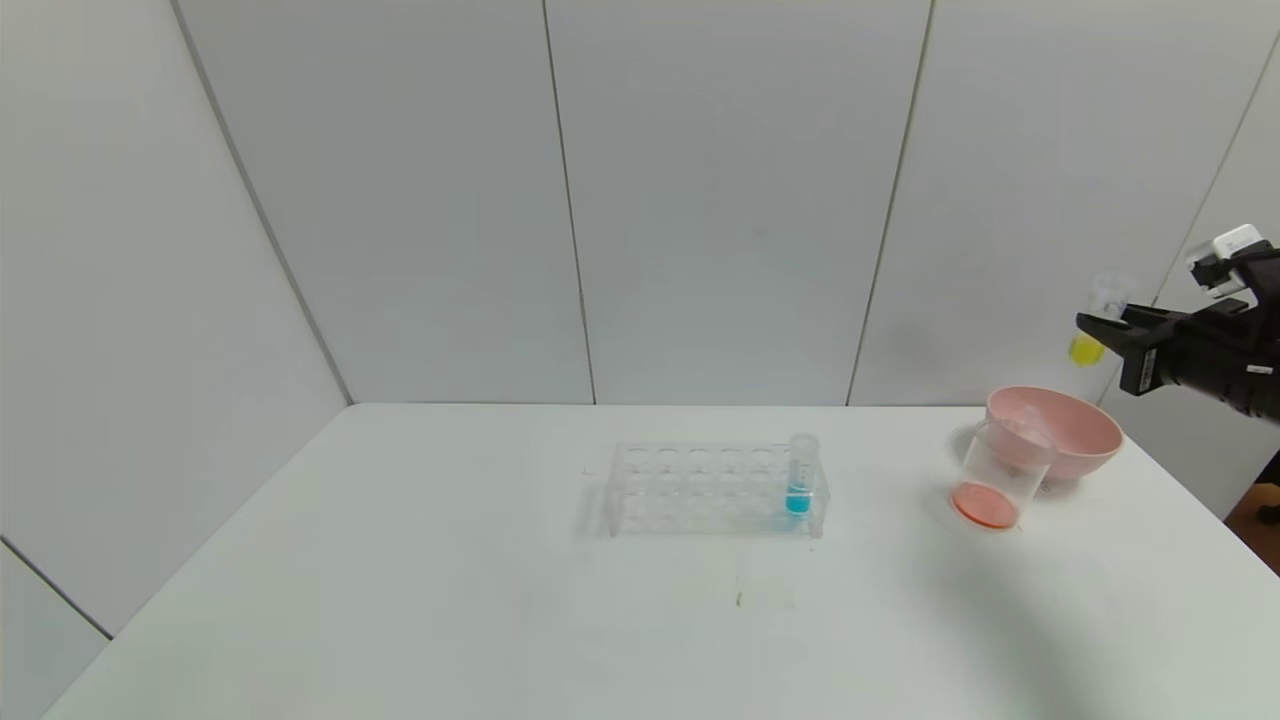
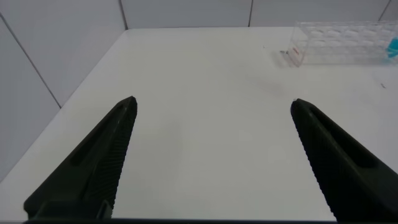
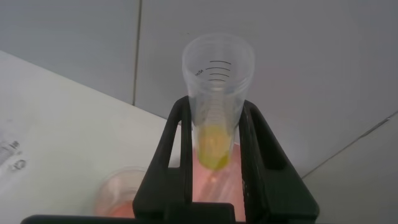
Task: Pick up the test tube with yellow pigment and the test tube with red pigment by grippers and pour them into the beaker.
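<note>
My right gripper (image 1: 1097, 326) is raised at the far right, above the pink bowl, shut on the test tube with yellow pigment (image 1: 1098, 322). The tube stands upright between the fingers, with yellow liquid at its bottom; it also shows in the right wrist view (image 3: 217, 68), held by the gripper (image 3: 216, 107). The beaker (image 1: 995, 480) stands on the table in front of the bowl with red-orange liquid in its base; it shows in the right wrist view (image 3: 121, 186) too. No test tube with red pigment is visible. My left gripper (image 2: 212, 102) is open and empty over the bare table.
A clear tube rack (image 1: 715, 490) sits mid-table with a blue-liquid tube (image 1: 800, 475) at its right end; the rack (image 2: 342, 43) also shows in the left wrist view. The pink bowl (image 1: 1070, 430) stands at the back right, near the table's right edge.
</note>
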`<control>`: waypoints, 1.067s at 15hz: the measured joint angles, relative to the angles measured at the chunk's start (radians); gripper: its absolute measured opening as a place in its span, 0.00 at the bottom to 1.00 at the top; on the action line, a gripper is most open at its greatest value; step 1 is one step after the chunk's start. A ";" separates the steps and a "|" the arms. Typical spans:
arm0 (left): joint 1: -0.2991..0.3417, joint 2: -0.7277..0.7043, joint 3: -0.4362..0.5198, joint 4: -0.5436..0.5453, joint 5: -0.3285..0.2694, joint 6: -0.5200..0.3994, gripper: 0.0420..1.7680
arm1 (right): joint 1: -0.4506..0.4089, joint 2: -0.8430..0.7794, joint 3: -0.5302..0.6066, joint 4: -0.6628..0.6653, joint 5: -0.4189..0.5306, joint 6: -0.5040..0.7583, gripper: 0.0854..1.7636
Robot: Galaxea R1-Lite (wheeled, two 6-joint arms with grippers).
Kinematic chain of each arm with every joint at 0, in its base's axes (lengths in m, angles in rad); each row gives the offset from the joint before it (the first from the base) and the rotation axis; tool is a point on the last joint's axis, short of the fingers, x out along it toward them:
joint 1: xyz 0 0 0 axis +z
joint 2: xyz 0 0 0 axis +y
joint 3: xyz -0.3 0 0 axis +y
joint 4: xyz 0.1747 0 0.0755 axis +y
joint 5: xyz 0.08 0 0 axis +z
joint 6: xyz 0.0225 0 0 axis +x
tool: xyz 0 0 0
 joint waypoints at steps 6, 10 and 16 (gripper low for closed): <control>0.000 0.000 0.000 0.000 0.000 0.000 1.00 | -0.055 0.162 -0.021 -0.332 0.116 -0.257 0.25; 0.000 0.000 0.000 0.000 0.000 0.000 1.00 | -0.084 0.249 -0.008 -0.425 0.249 -0.500 0.25; 0.000 0.000 0.000 0.000 0.000 0.000 1.00 | -0.101 0.287 0.009 -0.474 0.325 -0.747 0.25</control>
